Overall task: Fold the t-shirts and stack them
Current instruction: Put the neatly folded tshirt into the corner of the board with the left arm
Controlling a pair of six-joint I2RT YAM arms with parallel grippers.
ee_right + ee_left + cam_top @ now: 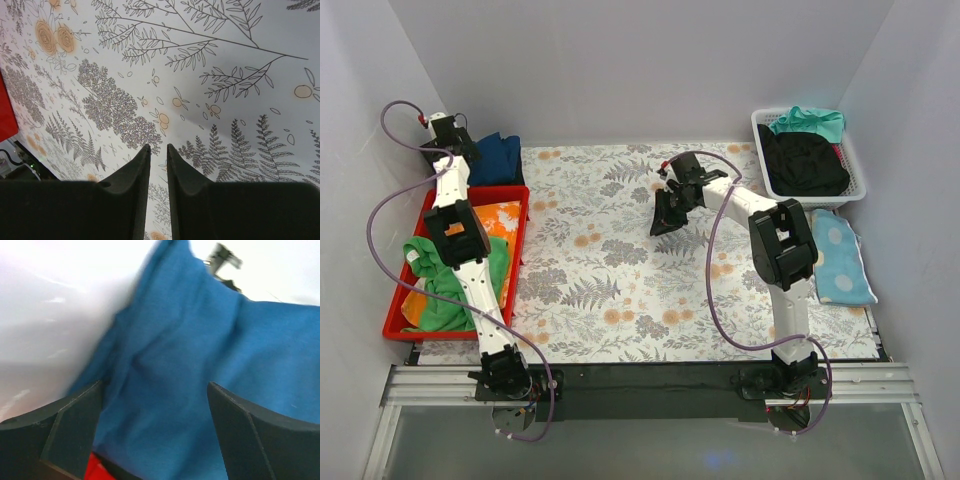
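A blue t-shirt (500,157) lies at the far left, just behind the red tray (405,330). My left gripper (463,143) is right at it. In the left wrist view the blue cloth (190,365) fills the frame, and the left gripper (155,387) is open with a finger on each side of it. A black t-shirt (805,162) and a teal one (810,121) lie in the white basket (860,190) at the far right. My right gripper (663,222) hangs shut and empty over the floral cloth (158,147).
The red tray holds a green cloth (445,285) and an orange cloth (500,216). A pale blue patterned cloth (840,258) lies at the right edge. A floral tablecloth (620,280) covers the table. White walls close in the left, back and right.
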